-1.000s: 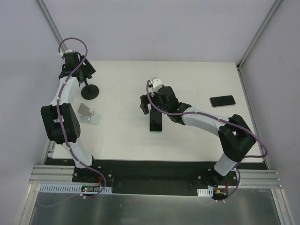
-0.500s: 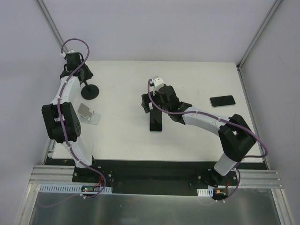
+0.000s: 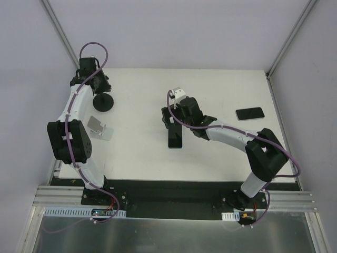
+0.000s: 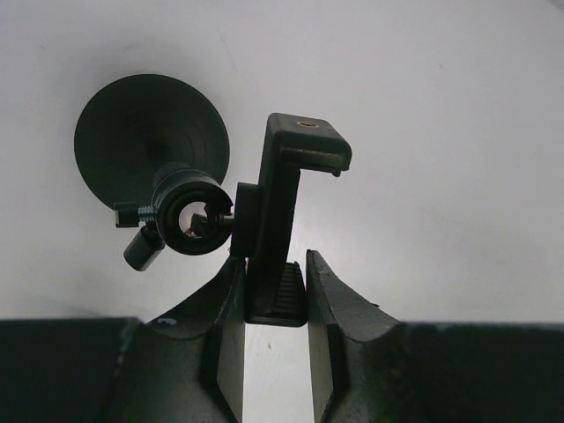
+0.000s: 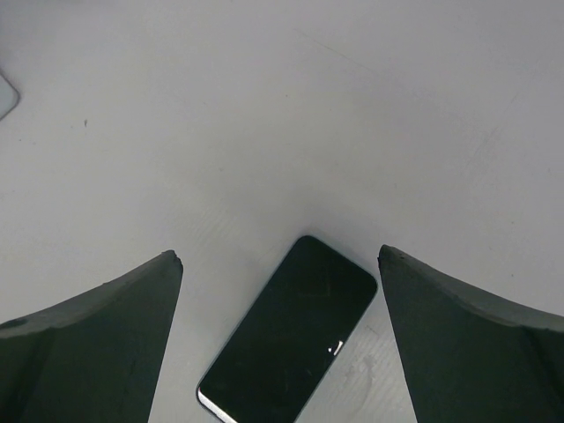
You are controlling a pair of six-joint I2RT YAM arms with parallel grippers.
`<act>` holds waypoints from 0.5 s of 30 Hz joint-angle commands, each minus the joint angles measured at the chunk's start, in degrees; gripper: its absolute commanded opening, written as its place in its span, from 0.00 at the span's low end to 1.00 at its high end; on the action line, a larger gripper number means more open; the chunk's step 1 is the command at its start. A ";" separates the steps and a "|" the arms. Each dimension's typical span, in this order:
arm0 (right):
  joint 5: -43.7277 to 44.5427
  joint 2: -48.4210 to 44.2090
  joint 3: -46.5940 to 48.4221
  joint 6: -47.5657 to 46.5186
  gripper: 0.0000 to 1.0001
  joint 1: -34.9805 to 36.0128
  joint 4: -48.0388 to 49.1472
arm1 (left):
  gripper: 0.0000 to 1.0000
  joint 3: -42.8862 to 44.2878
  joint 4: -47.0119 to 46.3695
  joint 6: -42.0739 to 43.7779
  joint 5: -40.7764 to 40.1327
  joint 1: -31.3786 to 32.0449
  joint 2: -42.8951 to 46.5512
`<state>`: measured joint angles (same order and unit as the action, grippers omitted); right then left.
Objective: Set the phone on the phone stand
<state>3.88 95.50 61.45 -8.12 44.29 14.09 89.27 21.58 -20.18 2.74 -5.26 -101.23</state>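
**Right pincer open above phone; left pincer gripping stand cradle**

Right pincer [image 5: 278, 256]: jaws spread wide, nothing held. In the right wrist view its two fingers [image 5: 106, 335] frame the phone [image 5: 291, 335], which lies in the gap between them without touching either one. The phone is flat on the bench [image 5: 370, 106], screen up, and slanted across that view. One short end lies roughly level with the fingertips; the other runs off the bottom of the picture. From the top camera the right pincer [image 3: 169, 118] hangs over the far end of the phone [image 3: 175, 138], near the middle of the bench [image 3: 137, 158].

Left pincer [image 4: 273, 264]: closed on the phone stand [image 4: 282, 203]. Both fingers [image 4: 231, 291] press the sides of the clamp cradle's near end. The cradle reaches away from the fingers, with the ball joint and round disc base to its left. From above, the left pincer [image 3: 97, 84] sits at the far left of the bench, over the phone stand [image 3: 103, 103], well apart from the phone.

Other items: a silver folding stand [image 3: 99, 128] just nearer than the black base, and a second dark phone [image 3: 249, 113] on the right side.
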 commanded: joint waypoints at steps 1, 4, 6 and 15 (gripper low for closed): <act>3.40 -4.01 0.59 1.43 0.96 -0.44 -2.65 | 0.00 -1.12 9.70 4.00 9.82 4.99 8.05; 7.61 -3.83 3.05 6.95 0.96 -0.26 -8.79 | 0.00 -2.44 12.86 7.96 12.10 10.70 9.82; 10.78 -3.92 4.55 10.38 0.96 0.35 -12.75 | 0.00 -3.23 14.27 9.63 12.98 12.37 10.96; 10.54 -7.52 -1.49 13.40 0.96 2.72 -11.31 | 0.00 -5.42 18.76 20.09 15.89 22.82 13.24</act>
<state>15.00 92.44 62.89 4.82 45.58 -0.12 84.86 38.65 -6.46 17.96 13.69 -92.51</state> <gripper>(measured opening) 0.958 0.236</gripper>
